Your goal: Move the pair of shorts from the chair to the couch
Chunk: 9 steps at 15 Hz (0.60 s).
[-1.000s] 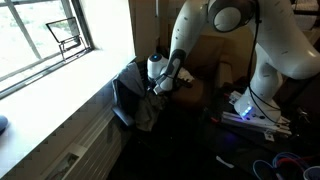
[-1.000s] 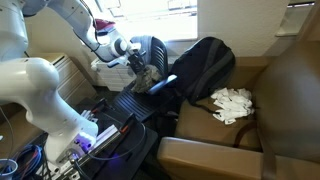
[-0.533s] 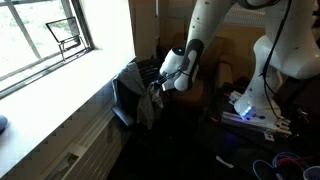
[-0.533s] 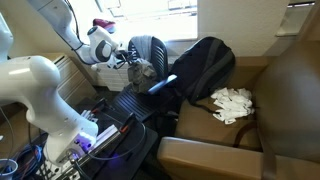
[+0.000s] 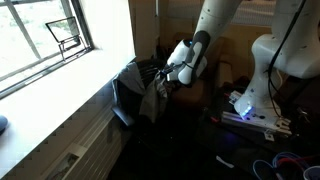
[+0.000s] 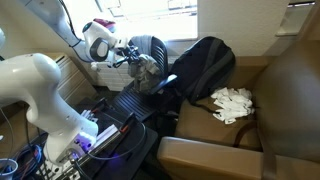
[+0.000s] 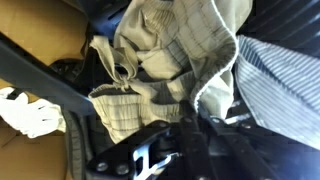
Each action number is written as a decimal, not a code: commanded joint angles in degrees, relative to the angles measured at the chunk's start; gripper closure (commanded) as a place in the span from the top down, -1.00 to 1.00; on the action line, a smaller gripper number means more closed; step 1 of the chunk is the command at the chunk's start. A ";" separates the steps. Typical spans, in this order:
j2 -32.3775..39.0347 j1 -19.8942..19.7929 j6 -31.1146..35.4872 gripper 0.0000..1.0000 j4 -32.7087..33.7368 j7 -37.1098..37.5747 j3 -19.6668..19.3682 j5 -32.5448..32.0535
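Note:
The pair of shorts (image 7: 170, 50) is beige plaid cloth that hangs bunched from my gripper (image 7: 190, 125), whose fingers are shut on its edge. In both exterior views the shorts (image 5: 150, 100) (image 6: 146, 70) dangle from the gripper (image 5: 163, 82) (image 6: 131, 60), just in front of the dark chair (image 5: 128, 92) (image 6: 152, 46). The brown leather couch (image 6: 270, 110) lies to one side, apart from the gripper.
A black backpack (image 6: 205, 65) and a crumpled white cloth (image 6: 232, 103) lie on the couch; the white cloth also shows in the wrist view (image 7: 25, 110). A window and sill (image 5: 60, 70) flank the chair. Cables and the robot base (image 5: 250, 110) sit on a black stand.
The arm has swung and turned its wrist, lifting the shorts slightly off the chair. The shorts now hang more freely from the shut gripper.

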 commanded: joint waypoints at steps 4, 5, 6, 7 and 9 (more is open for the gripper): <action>-14.54 19.01 -1.16 -0.96 -10.47 -2.97 -28.47 14.27; -15.20 21.59 -1.27 -0.96 -11.15 -3.23 -33.25 16.24; -14.87 16.51 -1.37 -0.96 -8.76 -5.49 -30.71 20.04; -15.17 20.29 -1.41 -0.96 -9.15 -5.12 -37.46 20.87; -13.15 19.58 -1.49 -0.86 -8.97 -3.28 -36.11 18.98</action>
